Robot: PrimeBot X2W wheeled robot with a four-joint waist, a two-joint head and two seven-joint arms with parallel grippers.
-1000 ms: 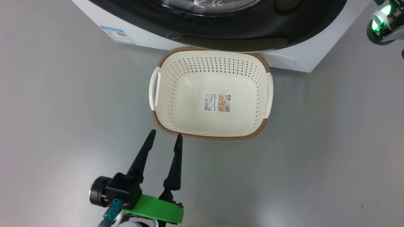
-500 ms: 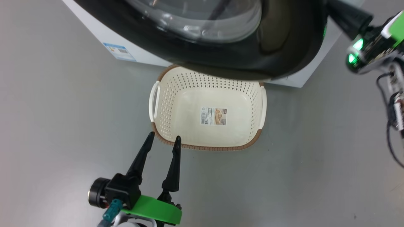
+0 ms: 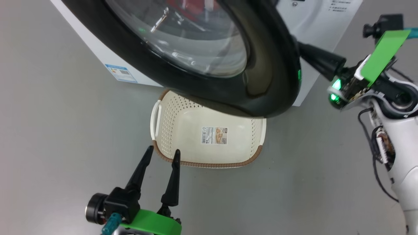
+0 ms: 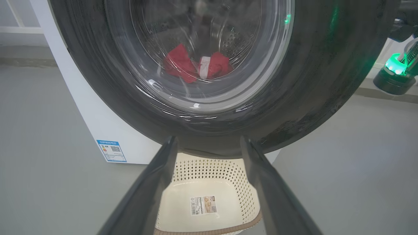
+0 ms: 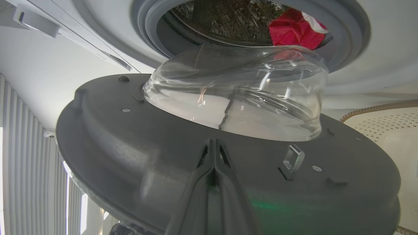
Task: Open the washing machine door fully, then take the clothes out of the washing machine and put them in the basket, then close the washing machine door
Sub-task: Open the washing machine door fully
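right gripper [image 5: 214, 142], fingers pinched together, sits behind the door [image 3: 271, 75] at upper right, likely to swing it open; left gripper [image 3: 163, 150], spread wide, waits lower left by the basket [image 3: 212, 164].

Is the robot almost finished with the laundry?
Not nearly. The door is partly open, with the shut right end effector at its inner side. The red clothes lie in the drum, and the basket is empty. Left to do: open fully, unload, close.
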